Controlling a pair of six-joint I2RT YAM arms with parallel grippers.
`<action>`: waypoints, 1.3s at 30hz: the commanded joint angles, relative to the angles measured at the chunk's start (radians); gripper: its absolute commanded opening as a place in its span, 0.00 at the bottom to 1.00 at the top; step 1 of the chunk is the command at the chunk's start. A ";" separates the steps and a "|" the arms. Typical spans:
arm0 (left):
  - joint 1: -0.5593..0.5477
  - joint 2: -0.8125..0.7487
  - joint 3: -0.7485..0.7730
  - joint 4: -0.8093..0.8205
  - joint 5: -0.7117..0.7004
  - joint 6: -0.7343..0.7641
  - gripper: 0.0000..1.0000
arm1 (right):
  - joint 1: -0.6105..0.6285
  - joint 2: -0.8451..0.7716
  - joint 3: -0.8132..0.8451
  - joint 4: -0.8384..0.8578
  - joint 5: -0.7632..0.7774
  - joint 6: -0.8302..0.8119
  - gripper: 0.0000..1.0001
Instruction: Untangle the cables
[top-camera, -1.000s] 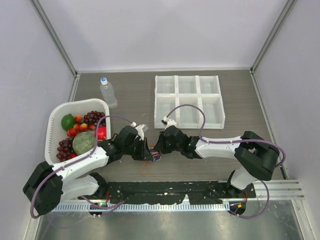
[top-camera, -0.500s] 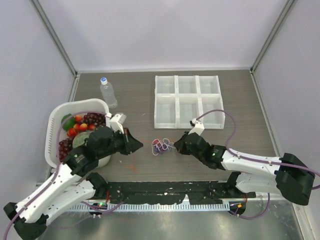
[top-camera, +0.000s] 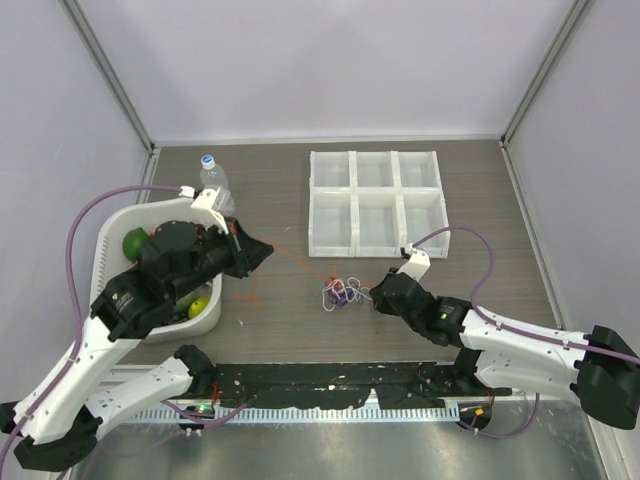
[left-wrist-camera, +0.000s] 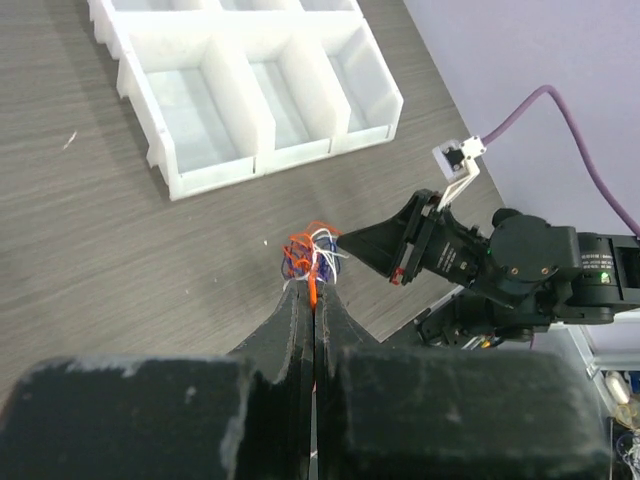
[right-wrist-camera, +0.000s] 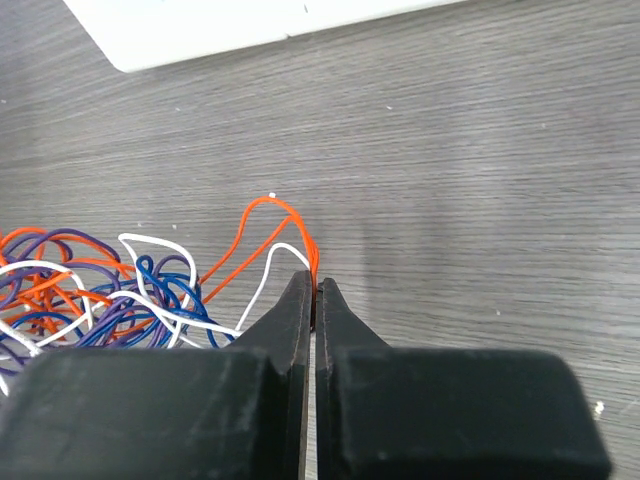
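The tangle of cables (top-camera: 340, 294), orange, blue, purple and white, lies on the wooden table (top-camera: 270, 180) just in front of the white compartment tray (top-camera: 376, 200). The left gripper (top-camera: 264, 250) is raised beside the fruit basket (top-camera: 108, 240), its fingers pinched together on an orange strand (top-camera: 300, 263) that runs in a straight line down to the tangle. The right gripper (right-wrist-camera: 314, 290) sits low at the tangle's right edge, jaws closed on an orange loop (right-wrist-camera: 275, 215) sticking out of it. A water bottle (top-camera: 214, 182) stands behind the basket.
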 joint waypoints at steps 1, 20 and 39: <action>0.000 0.043 0.139 0.028 0.027 0.056 0.00 | -0.008 0.020 -0.016 -0.059 0.063 -0.001 0.04; -0.002 0.148 0.268 -0.059 -0.148 0.192 0.00 | -0.086 0.161 0.194 -0.392 0.340 -0.005 0.01; 0.000 0.154 -0.289 0.205 0.139 0.025 0.86 | -0.097 -0.126 0.022 0.076 -0.449 -0.153 0.19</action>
